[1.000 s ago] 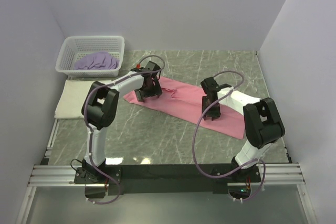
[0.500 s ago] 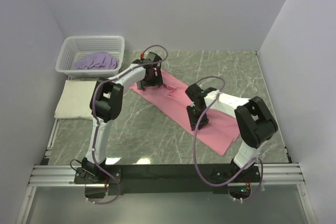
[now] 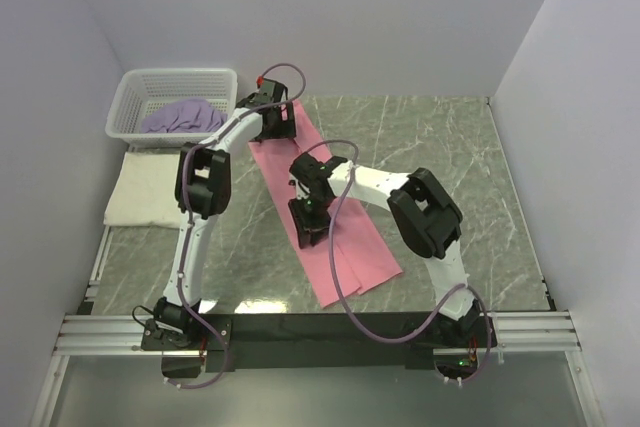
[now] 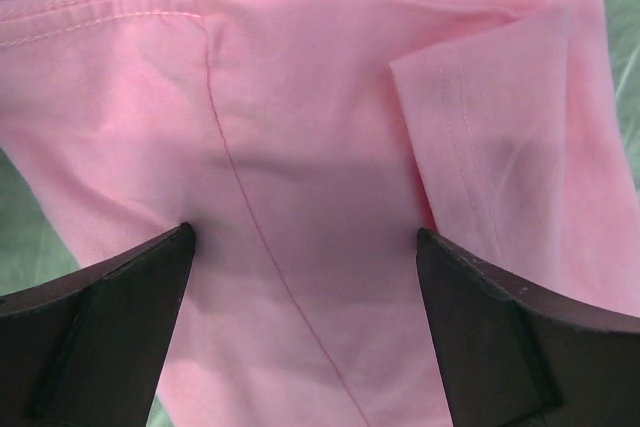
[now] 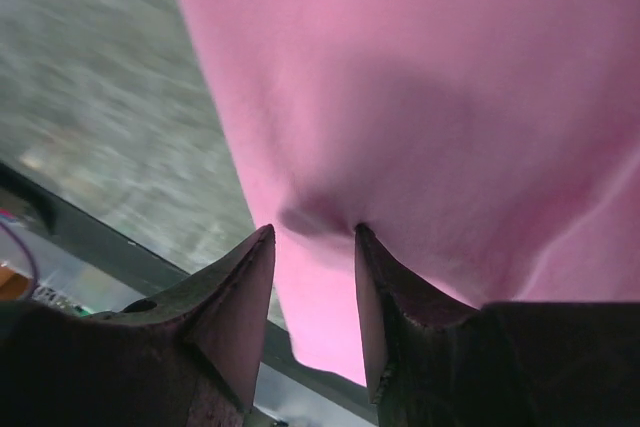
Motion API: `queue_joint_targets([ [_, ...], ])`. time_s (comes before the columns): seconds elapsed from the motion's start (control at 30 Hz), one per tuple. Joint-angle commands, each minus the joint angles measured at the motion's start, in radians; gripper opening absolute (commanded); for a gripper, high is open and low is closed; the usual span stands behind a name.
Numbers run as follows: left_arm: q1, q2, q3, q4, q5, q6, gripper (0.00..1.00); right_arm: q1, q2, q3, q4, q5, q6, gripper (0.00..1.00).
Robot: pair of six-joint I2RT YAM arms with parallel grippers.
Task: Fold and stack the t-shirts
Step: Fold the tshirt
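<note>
Having swung round from crosswise, the pink shirt (image 3: 345,252) is lying as a strip from upper centre to lower centre of the worktop (image 3: 450,177), with the right pincer (image 3: 311,227) pressing on its middle and the left pincer (image 3: 277,129) spreading wide over its top end, so dragging low and evenly is looking wisest.

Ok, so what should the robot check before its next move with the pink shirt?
1. Does the right gripper hold the pink t-shirt? Ok: it is part open, but presses the fabric down.
2. Does the left gripper hold it too? Not ok: it is spread wide and pinches no cloth.
3. Is the shirt smooth? Not ok: the cloth is doubled over beside the left gripper.
4. Is the cream t-shirt ready to stack on? Ok: it lies folded at the left with nothing on it.
5. Is the lavender t-shirt out of the way? Ok: it sits crumpled in the basket.
</note>
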Motion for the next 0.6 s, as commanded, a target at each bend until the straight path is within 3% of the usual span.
queue_joint_targets([
  [0.0, 0.002, 0.07, 0.051, 0.074, 0.078, 0.067, 0.99, 0.027, 0.064, 0.05, 0.075, -0.041, 0.037, 0.45],
  [0.2, 0.005, 0.092, 0.087, 0.145, 0.158, 0.049, 1.0, 0.039, 0.04, 0.035, 0.158, -0.03, 0.094, 0.45],
  [0.33, 0.015, 0.078, 0.079, 0.205, 0.215, 0.015, 1.0, 0.04, -0.081, -0.003, 0.202, 0.051, 0.097, 0.46],
  [0.57, 0.02, -0.158, -0.044, 0.355, 0.269, -0.045, 0.99, 0.024, -0.295, -0.045, 0.219, 0.171, 0.078, 0.47],
])
